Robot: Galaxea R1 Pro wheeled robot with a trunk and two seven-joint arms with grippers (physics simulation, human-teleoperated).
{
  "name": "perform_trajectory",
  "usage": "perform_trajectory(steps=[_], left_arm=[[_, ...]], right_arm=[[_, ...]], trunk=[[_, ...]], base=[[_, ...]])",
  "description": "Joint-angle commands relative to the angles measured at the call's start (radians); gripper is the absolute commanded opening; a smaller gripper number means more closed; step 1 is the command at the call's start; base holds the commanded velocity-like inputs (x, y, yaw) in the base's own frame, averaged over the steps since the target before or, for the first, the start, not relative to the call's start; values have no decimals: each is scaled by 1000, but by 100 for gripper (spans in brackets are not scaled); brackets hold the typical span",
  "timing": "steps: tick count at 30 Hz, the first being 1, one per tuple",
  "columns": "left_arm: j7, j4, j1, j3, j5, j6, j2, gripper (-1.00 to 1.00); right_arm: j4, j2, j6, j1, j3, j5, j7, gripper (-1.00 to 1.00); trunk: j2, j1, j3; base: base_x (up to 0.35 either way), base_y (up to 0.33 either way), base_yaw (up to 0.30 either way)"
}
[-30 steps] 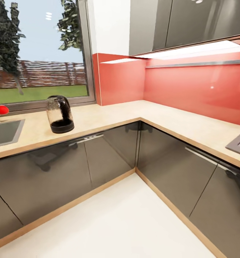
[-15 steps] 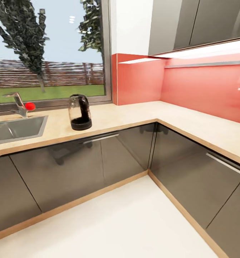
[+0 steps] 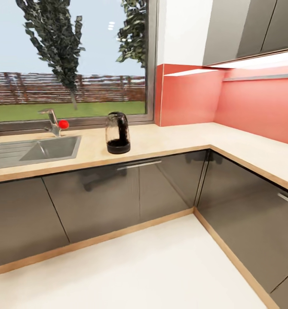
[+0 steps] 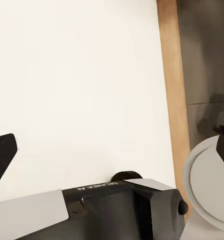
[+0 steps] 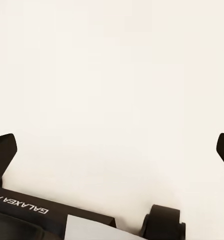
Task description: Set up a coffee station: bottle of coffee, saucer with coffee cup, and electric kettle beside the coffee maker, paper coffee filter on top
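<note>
- The left gripper (image 4: 112, 155), seen in the left wrist view, has its two black fingertips (image 4: 1, 157) far apart at opposite edges of the picture, so the jaws stand wide open with nothing between them.
- It points down at the pale cream floor (image 4: 76, 85); beside it run a light wooden plinth strip (image 4: 172, 90) and a dark grey glossy cabinet front (image 4: 207, 50).
- Below the gripper in that view lies a grey and black part of the robot's body (image 4: 122, 205) and a round white-grey part (image 4: 212, 190).
- The right gripper (image 5: 112, 150), in the right wrist view, is likewise spread wide, its black fingertips (image 5: 2, 150) at the two edges, holding nothing, and it points down at bare pale floor, with a black part of the robot's body (image 5: 21, 215) beneath it.
- In the head view the electric kettle (image 3: 117, 133), a rounded translucent dark-glass jug on a black base, stands upright on the kitchen countertop (image 3: 170, 139), a long light wood-grain worktop that turns a corner to the right.
- The kettle is near the front edge of the worktop, to the right of the inset steel sink (image 3: 41, 150) and apart from it.
- Behind the sink stands a steel tap (image 3: 51, 121) with a small red ball (image 3: 63, 124) just beside it.
- A large window (image 3: 71, 60) with trees and a fence outside is behind the worktop; a red glossy splashback (image 3: 247, 103) runs along the corner, under grey wall cabinets (image 3: 247, 30).
</note>
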Motion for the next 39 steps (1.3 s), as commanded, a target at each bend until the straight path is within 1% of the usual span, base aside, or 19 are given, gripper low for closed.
perform_trajectory(steps=[1,10,13,23,39], left_arm=[[-2,1,-1,1,-3,-6,0,100],[-2,1,-1,1,-2,-6,0,100],[-2,1,-1,1,-3,-6,0,100],[-2,1,-1,1,-2,-6,0,100],[-2,1,-1,1,-3,-6,0,100]], right_arm=[[1,0,-1,0,-5,-3,5,100],[2,0,-1,0,-5,-3,4,100],[2,-1,-1,0,-6,-3,7,100],[2,-1,-1,0,-6,-3,7,100],[2,0,-1,0,-5,-3,5,100]], trunk=[[0,0,-1],[0,0,-1],[0,0,-1],[0,0,-1],[0,0,-1]], base=[[0,0,275],[0,-9,275],[0,-183,161],[0,-303,52],[0,-315,254]])
